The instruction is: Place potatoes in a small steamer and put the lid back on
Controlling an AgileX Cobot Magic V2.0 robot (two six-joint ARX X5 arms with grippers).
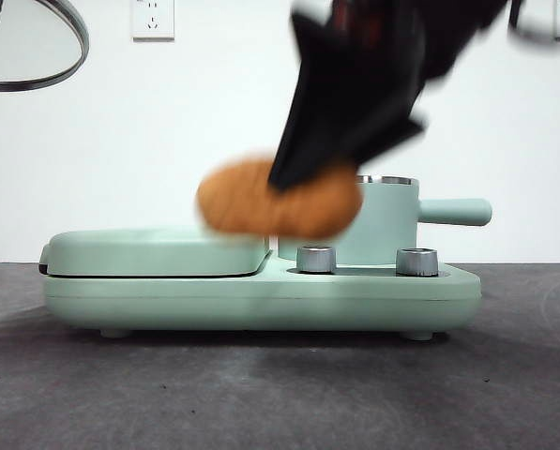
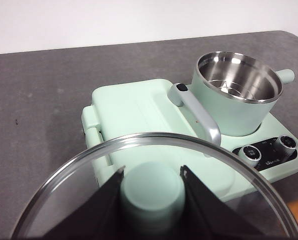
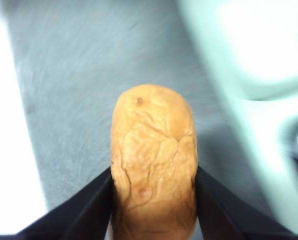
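Right gripper (image 1: 303, 178) clamps the potato (image 1: 280, 199), mid-frame beside the empty small steamer (image 1: 385, 220); it appears firm, wrinkled and grippy, best held across its waist, while left gripper (image 2: 152, 175) pinches the fragile lid (image 1: 31, 42) by its knob, upper left.

low level front camera, two wrist cameras looking down; shared: small steamer (image 1: 385, 223) (image 2: 237, 93)
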